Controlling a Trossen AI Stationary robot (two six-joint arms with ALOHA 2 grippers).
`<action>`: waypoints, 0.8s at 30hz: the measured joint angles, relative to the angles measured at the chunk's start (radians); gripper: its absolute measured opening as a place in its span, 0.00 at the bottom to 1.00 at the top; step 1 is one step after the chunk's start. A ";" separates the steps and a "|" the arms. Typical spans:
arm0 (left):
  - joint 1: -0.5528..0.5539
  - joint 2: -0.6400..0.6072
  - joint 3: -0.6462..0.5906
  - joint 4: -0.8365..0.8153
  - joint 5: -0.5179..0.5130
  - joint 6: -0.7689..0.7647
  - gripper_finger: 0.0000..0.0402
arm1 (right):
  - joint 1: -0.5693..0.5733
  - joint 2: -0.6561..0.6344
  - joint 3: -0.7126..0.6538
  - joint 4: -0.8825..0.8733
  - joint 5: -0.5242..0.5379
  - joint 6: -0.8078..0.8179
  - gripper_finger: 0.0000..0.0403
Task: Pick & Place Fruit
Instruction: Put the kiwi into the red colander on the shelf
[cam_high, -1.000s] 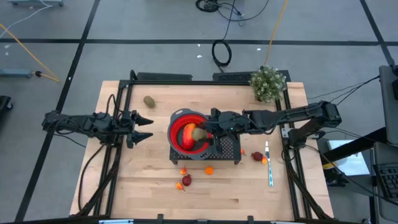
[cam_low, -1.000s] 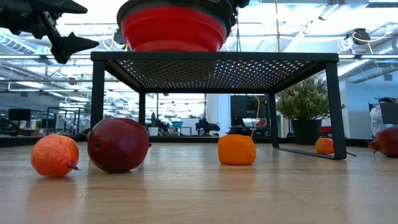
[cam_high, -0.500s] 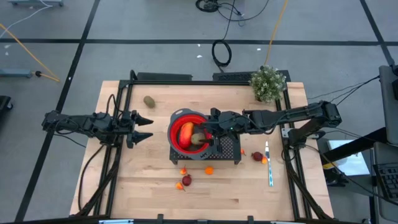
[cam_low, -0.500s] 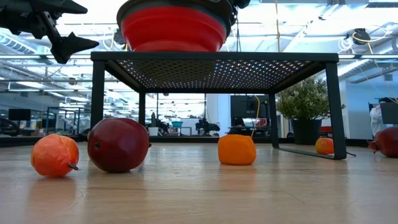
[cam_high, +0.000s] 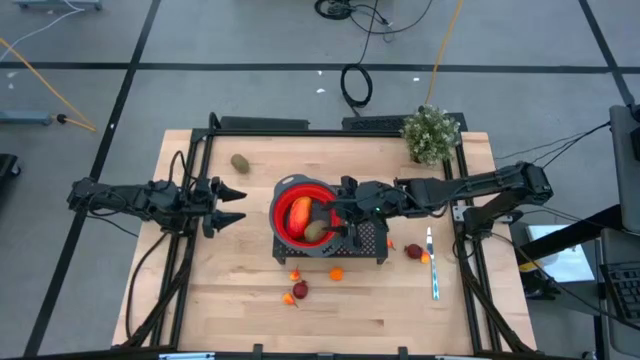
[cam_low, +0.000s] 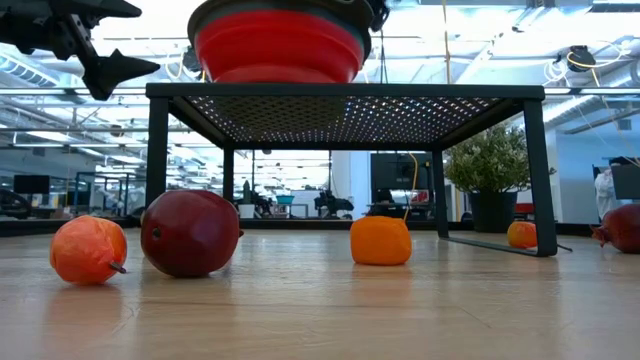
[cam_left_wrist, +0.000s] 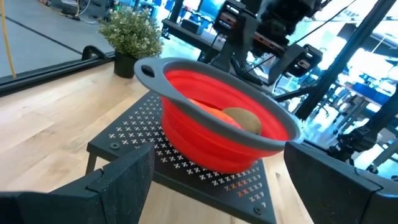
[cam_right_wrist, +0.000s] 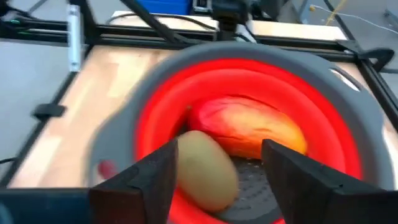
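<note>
A red bowl with a grey rim (cam_high: 287, 228) stands on a black perforated stand (cam_high: 368, 240). In it lie a long red-orange-yellow fruit (cam_high: 298, 211) and a brown oval (cam_high: 315, 230). My right gripper (cam_high: 337, 212) hangs open over the bowl's right rim; in the right wrist view the brown oval (cam_right_wrist: 206, 169) rests in the bowl between the spread fingers, close to one. A second brown oval (cam_high: 240, 162) lies on the table's far left. Small orange balls (cam_high: 336, 273) and dark red pieces (cam_high: 300, 289) lie near the stand. My left gripper (cam_high: 234, 206) waits open, left of the bowl.
A potted plant (cam_high: 432, 133) stands at the far right corner. A pale-handled utensil (cam_high: 433, 268) lies right of the stand, beside a dark red piece (cam_high: 413, 250). In the low view a dark red fruit (cam_low: 190, 232) and orange pieces (cam_low: 381, 240) lie before the stand.
The brown oval has gone from under my right gripper's fingers down into the near part of the bowl, where it now lies beside the long fruit. My right gripper has barely moved.
</note>
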 joint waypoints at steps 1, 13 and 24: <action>0.000 0.000 0.000 0.004 0.000 -0.001 0.89 | 0.008 -0.006 0.000 0.004 0.000 0.000 0.51; 0.000 0.000 0.000 0.015 0.000 -0.001 0.89 | 0.040 -0.094 0.000 -0.092 0.000 0.008 0.07; 0.000 -0.001 0.000 0.015 0.000 0.000 0.89 | 0.040 -0.209 -0.017 -0.169 0.000 0.068 0.01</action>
